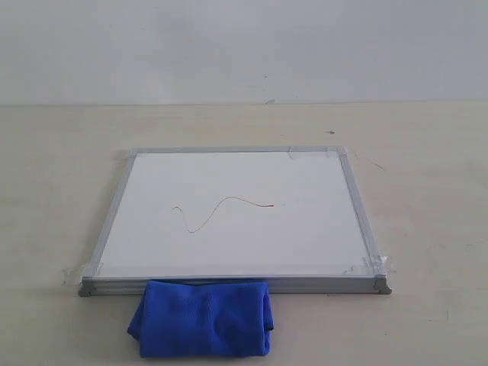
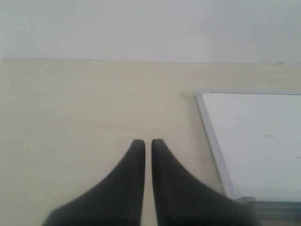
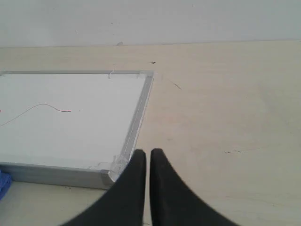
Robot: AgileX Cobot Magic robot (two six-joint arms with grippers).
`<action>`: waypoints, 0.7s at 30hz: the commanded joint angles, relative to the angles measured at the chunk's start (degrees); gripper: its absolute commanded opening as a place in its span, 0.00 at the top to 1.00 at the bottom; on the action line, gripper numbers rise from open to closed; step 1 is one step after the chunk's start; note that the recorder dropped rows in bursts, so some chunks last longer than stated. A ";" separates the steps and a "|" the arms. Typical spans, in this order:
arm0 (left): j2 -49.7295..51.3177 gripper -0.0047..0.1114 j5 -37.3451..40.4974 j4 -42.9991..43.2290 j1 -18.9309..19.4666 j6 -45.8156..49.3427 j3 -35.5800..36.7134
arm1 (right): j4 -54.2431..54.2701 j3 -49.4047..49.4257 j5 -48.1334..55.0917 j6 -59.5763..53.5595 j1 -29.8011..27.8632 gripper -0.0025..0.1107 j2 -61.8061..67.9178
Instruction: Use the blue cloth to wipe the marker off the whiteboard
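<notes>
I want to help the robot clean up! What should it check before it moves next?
1. Is the blue cloth free to grab? ok: it lies folded on the table against the near edge of the whiteboard, with nothing on it.
2. Is the marker there to wipe? ok: a wavy line near the board's middle.
3. Is the whiteboard flat, with its corners taped? ok.
4. Is the left gripper open for grabbing? not ok: shut and empty.
5. Is the right gripper open? not ok: shut and empty.
6. Which gripper is closer to the cloth? cannot tell: neither shows in the exterior view.
</notes>
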 commanded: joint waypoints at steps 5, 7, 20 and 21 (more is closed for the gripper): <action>-0.17 0.92 -0.44 0.19 0.07 0.02 0.21 | -0.34 -0.03 -0.31 -0.10 -0.40 0.98 -0.25; -0.17 0.92 -0.44 0.19 0.07 0.02 0.21 | -0.34 -0.03 -0.31 -0.10 -0.40 0.98 -0.25; -0.17 0.92 -0.44 0.19 0.07 0.02 0.21 | -0.34 -0.03 -5.49 -0.10 -0.40 0.98 -0.25; -0.17 0.92 -0.44 0.19 0.07 0.02 0.21 | -0.34 -0.03 -7.84 -0.10 -0.40 0.98 -0.25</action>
